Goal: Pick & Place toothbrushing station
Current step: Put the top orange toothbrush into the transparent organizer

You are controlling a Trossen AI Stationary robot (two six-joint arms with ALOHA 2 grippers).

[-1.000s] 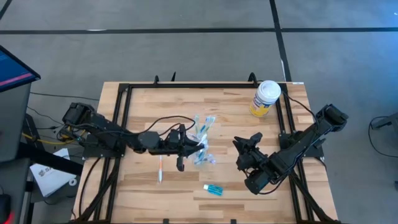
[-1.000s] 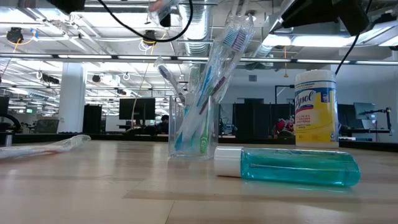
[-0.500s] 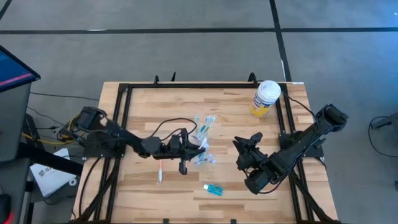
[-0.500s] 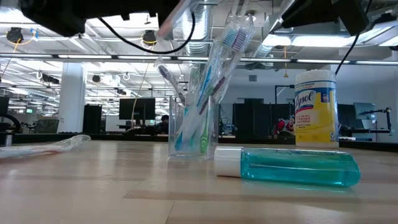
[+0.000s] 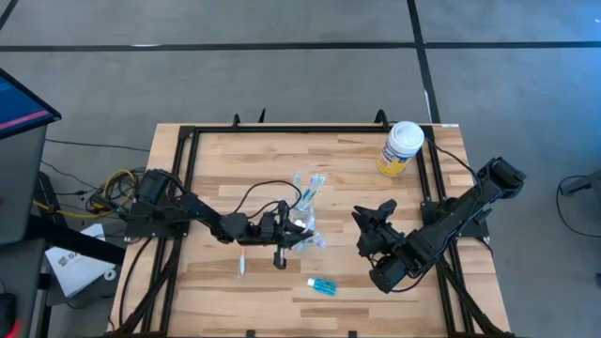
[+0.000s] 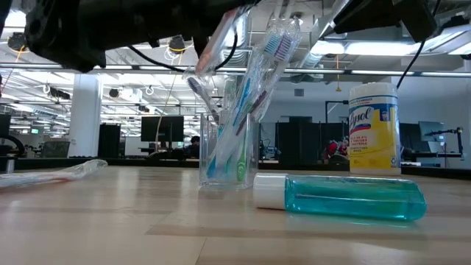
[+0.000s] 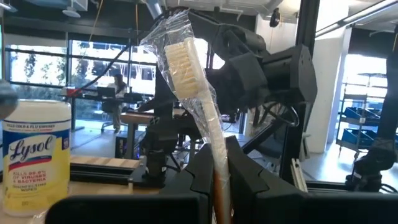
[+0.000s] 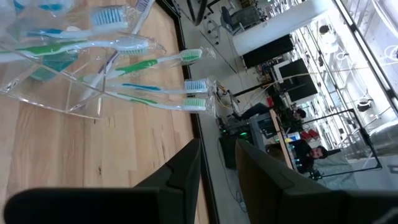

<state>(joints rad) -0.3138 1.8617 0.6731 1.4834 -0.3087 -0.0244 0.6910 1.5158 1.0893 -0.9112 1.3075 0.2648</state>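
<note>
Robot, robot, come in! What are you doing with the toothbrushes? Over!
Left gripper shut on wrapped toothbrush, above tumbler. Right gripper empty, waiting beside it. One toothbrush on table, blue tube lying nearby. Path clear.

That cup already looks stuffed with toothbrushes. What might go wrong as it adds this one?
The left pincer holds a wrapped toothbrush above the clear tumbler. The leaning toothbrushes crowd its mouth, so the new one could catch on them and miss. A push might tip the light tumbler onto the tube lying beside it.

An open-plan lab: exposed ceiling ducts [image 6: 243, 33], monitor desks [image 6: 158, 129], concrete floor [image 5: 282, 75].
</note>
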